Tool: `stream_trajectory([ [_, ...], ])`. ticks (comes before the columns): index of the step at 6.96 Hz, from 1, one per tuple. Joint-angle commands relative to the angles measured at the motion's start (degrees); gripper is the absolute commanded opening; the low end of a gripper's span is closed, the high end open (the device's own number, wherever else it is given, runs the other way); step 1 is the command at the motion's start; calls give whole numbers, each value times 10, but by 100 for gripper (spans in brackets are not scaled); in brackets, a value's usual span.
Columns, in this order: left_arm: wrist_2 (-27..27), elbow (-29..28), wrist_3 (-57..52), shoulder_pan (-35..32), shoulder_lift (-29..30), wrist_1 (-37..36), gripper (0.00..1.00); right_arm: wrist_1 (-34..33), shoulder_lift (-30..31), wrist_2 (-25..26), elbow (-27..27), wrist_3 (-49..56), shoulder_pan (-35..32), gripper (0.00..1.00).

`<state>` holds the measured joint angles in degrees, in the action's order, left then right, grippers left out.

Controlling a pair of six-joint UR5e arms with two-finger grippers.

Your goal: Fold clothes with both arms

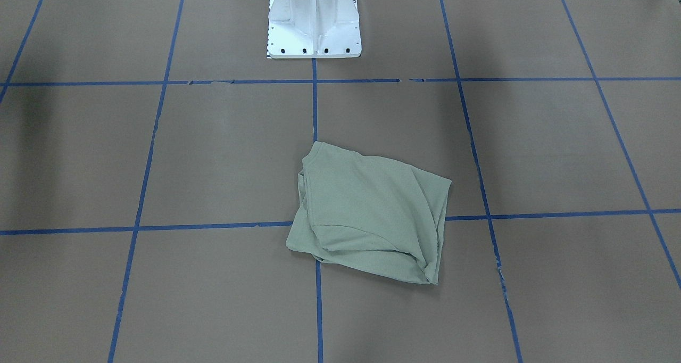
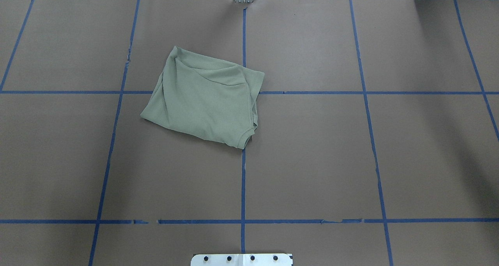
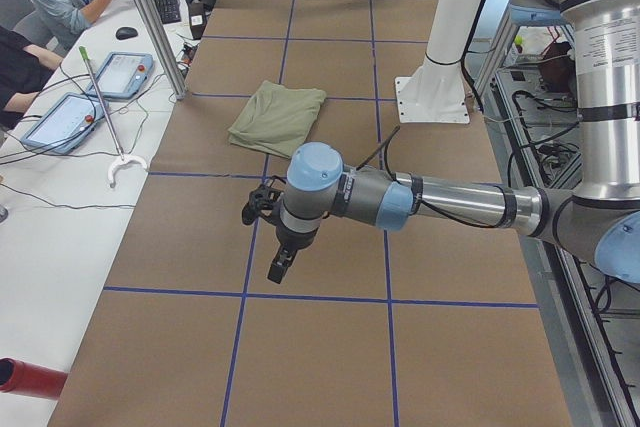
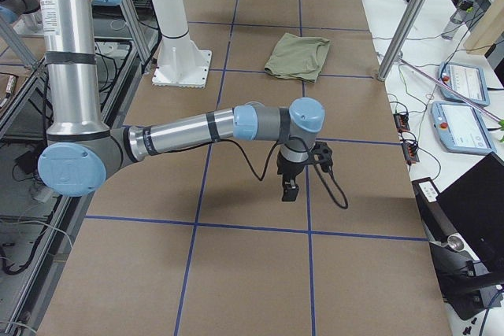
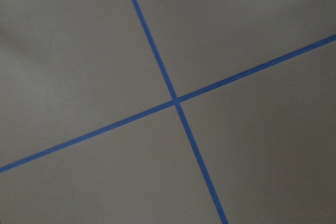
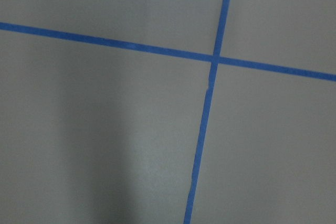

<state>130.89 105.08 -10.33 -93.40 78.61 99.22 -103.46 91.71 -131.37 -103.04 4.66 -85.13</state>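
Observation:
The clothes, one pale sage-green shirt (image 1: 367, 214) (image 2: 202, 98), lie folded into a rough, rumpled square on the brown table, just left of the centre tape line in the overhead view. The shirt (image 3: 278, 117) (image 4: 298, 57) rests alone, with no arm near it. My left gripper (image 3: 280, 265) hangs over the table's left end, far from the shirt, pointing down. My right gripper (image 4: 290, 188) hangs likewise over the right end. Both show only in the side views, so I cannot tell whether they are open or shut. The wrist views show bare table and blue tape, and a bit of something red in a corner of the left one.
A white pedestal base (image 1: 314, 22) (image 2: 241, 259) stands at the robot's side of the table. Blue tape lines (image 2: 243, 172) divide the brown surface into squares. People sit at a side table with tablets (image 3: 122, 75); a metal pole (image 3: 150, 17) stands at that edge.

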Motion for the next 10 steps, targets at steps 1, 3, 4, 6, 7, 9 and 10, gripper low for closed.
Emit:
stream_trajectory([
  [1, 82, -57, 1, -15, -13, -6, 100, 29, 39, -24, -2, 3, -12, 100],
  [3, 68, -18, 1, -1, -12, -66, 100, 29, 40, -22, -3, 3, -14, 100],
  [4, 28, 2, 1, 25, -11, -68, 100, 30, 41, -22, -4, 3, -14, 100],
  [6, 11, 10, 0, 34, -14, -70, 100, 30, 42, -22, -5, 3, -14, 100],
  [7, 13, 2, 0, 33, -18, -72, 100, 30, 42, -22, -5, 3, -14, 100],
  [9, 16, 1, 0, 31, -19, -73, 100, 30, 42, -21, -8, 4, -14, 100],
  [10, 41, -17, 1, 31, -17, -74, 100, 31, 43, -21, -9, 4, -14, 100],
])
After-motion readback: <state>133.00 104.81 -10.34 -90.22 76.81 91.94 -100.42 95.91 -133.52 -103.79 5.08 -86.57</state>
